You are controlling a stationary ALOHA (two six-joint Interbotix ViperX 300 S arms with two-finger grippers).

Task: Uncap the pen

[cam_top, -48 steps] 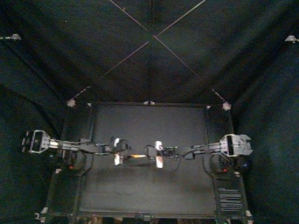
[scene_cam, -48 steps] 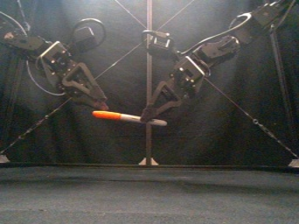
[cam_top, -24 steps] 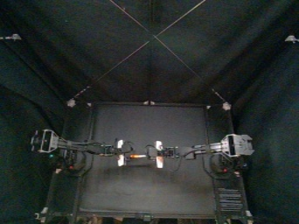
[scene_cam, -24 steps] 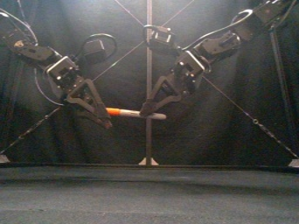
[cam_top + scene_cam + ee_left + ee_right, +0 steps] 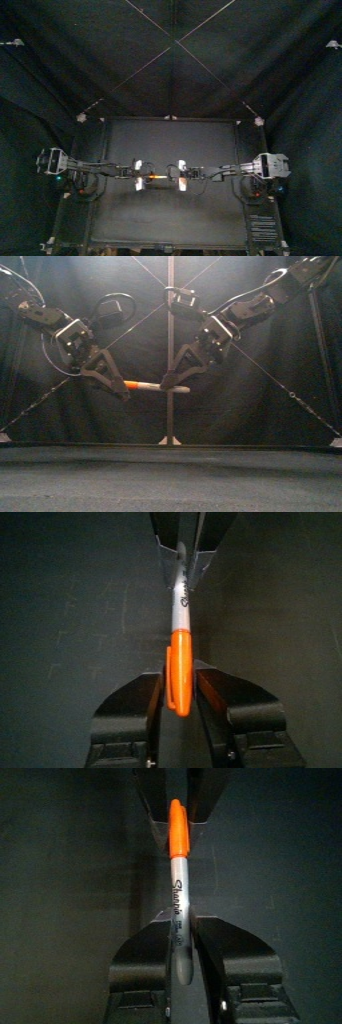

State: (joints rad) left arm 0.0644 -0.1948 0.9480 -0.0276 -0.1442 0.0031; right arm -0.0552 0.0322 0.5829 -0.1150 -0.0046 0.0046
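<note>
A marker pen hangs level in mid-air above the table, held between my two grippers. Its orange cap [image 5: 139, 386] points left and its pale grey barrel [image 5: 174, 387] points right. My left gripper [image 5: 124, 389] is shut on the cap, which lies between its jaws in the left wrist view [image 5: 177, 687]. My right gripper [image 5: 183, 383] is shut on the barrel [image 5: 178, 908], with the cap [image 5: 175, 828] sticking out past its jaws. From above, the pen [image 5: 158, 180] spans the gap between the left gripper [image 5: 142, 182] and the right gripper [image 5: 177, 179]. The cap sits fully on the barrel.
The black table [image 5: 167, 215] lies well below the pen, with the black back curtain [image 5: 254, 406] behind. Both arms slant down from the upper corners toward the middle.
My left gripper has come down and to the right onto the orange cap and closed on it. The right gripper and the pen have barely moved.
</note>
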